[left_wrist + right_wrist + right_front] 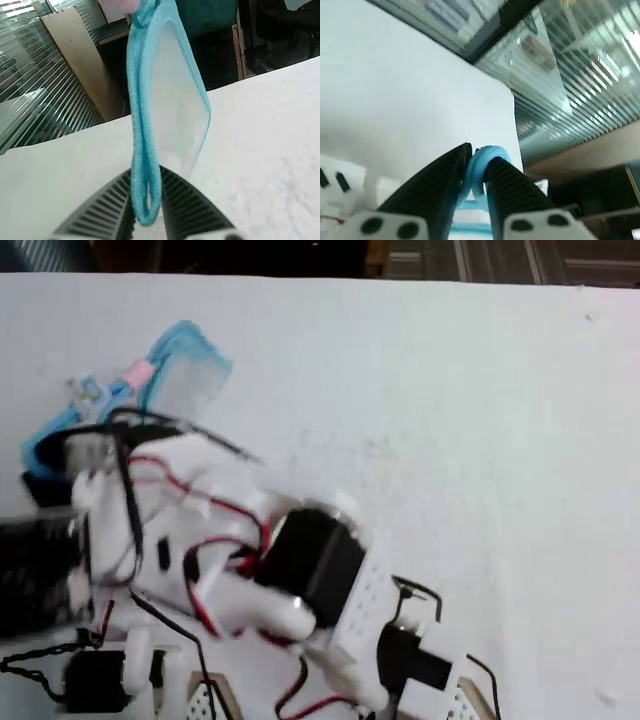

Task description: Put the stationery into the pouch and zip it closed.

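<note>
The pouch [185, 365] is translucent with a light blue fabric border and is held up off the white table [450, 390] at the far left. A pink piece [136, 373] shows at its edge. In the left wrist view my left gripper [146, 200] is shut on the pouch's blue border [140, 125], and the clear panel [175, 100] hangs beyond it. My right gripper [477, 160] is shut on a blue loop of the pouch's edge [485, 154]. In the high view the arms [230, 540] crowd over the pouch's near end and cover the grippers.
Cables and motor housings [310, 560] fill the front left of the high view. A black arm base [415, 660] stands at the front edge. The table's right half is bare white cloth. A small pale item [85, 390] is on the pouch's blue border.
</note>
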